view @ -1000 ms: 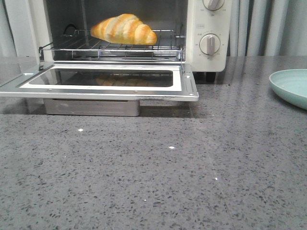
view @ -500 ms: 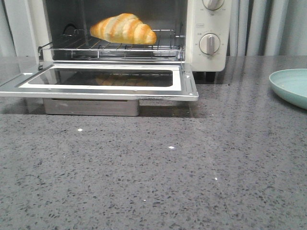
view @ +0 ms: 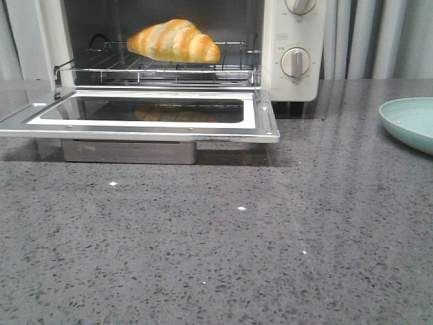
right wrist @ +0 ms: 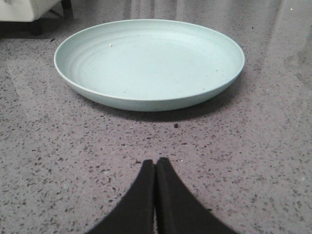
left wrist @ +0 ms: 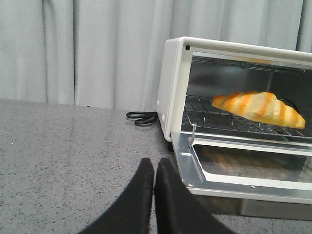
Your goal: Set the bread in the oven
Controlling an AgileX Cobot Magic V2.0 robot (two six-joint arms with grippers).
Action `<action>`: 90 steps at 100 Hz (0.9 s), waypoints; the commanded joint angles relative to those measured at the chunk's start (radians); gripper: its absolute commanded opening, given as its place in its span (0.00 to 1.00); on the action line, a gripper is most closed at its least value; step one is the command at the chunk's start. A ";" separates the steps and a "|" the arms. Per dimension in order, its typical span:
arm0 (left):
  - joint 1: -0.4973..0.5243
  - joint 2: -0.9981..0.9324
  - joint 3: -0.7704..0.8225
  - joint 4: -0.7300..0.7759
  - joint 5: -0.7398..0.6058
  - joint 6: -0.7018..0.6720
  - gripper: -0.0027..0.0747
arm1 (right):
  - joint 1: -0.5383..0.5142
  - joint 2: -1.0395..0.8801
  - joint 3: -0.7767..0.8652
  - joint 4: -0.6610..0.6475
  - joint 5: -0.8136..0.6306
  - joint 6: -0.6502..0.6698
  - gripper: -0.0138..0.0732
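Front view: a cream-white oven (view: 294,47) stands at the back of a grey speckled table (view: 216,257), its glass door (view: 145,114) folded down flat and jutting toward the camera. The bread (view: 174,40), a striped golden croissant, lies on the wire rack (view: 159,66) inside the oven, touching nothing else. At the right edge sits part of a pale green plate (view: 411,122). Neither arm shows here. The bread appears to be placed already; what seems left is closing the door, if the task needs that. The table in front of the door is bare, so there is open room to approach, though the door's front edge and corners stick out low over it.

Left wrist view: the left gripper (left wrist: 154,171) has its two black fingers pressed together, holding nothing. It sits low over the table, beside the near corner of the open door and apart from it. The bread (left wrist: 260,108) rests on the rack inside. A black cord (left wrist: 142,117) lies by the oven's side.

Right wrist view: the right gripper (right wrist: 155,170) also has its fingers together and empty. The plate (right wrist: 148,61) lies just ahead, with nothing on it. A strip of table separates plate and fingertips.
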 commanded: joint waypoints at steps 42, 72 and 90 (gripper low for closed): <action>-0.001 -0.028 0.020 0.007 0.274 0.002 0.01 | -0.006 -0.021 0.025 -0.006 -0.017 -0.008 0.08; -0.001 -0.028 0.020 0.031 0.295 0.003 0.01 | -0.006 -0.021 0.025 -0.006 -0.017 -0.008 0.08; 0.016 -0.028 0.020 0.037 0.291 0.047 0.01 | -0.006 -0.021 0.025 -0.006 -0.017 -0.008 0.08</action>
